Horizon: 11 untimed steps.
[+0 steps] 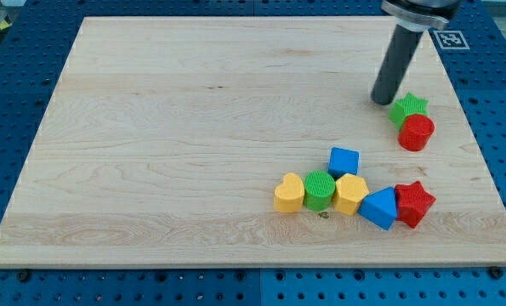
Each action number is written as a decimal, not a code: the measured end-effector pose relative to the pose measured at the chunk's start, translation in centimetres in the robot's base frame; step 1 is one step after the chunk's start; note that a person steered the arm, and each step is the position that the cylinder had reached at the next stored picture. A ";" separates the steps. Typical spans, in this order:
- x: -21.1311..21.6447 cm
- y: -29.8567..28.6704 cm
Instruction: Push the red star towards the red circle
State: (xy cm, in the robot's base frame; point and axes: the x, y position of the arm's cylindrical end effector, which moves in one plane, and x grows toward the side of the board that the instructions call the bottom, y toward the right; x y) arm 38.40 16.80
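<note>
- my tip (382, 101) upper right of desk (167, 127), just left of green star (409, 107)
- no fingers, just a rod
- red circle (417, 133) touching green star, below it
- red star (415, 203) lower right, against blue triangle (379, 207)

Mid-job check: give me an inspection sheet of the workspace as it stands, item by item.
Surface: wooden board, lying on a blue perforated table.
Job's things: red star at the lower right, touching the blue triangle; red circle above it, against the green star.
Clutter: blue cube, yellow heart, green cylinder and another yellow block, clustered.
Grippers: none; my tip sits just left of the green star, far from the red star.
Cables: nothing seen.
Surroundings: a marker tag at the top right.
</note>
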 end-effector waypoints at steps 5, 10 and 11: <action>5.0 -12.5; 23.3 -16.9; 23.2 -12.8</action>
State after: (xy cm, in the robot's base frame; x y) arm 61.58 3.99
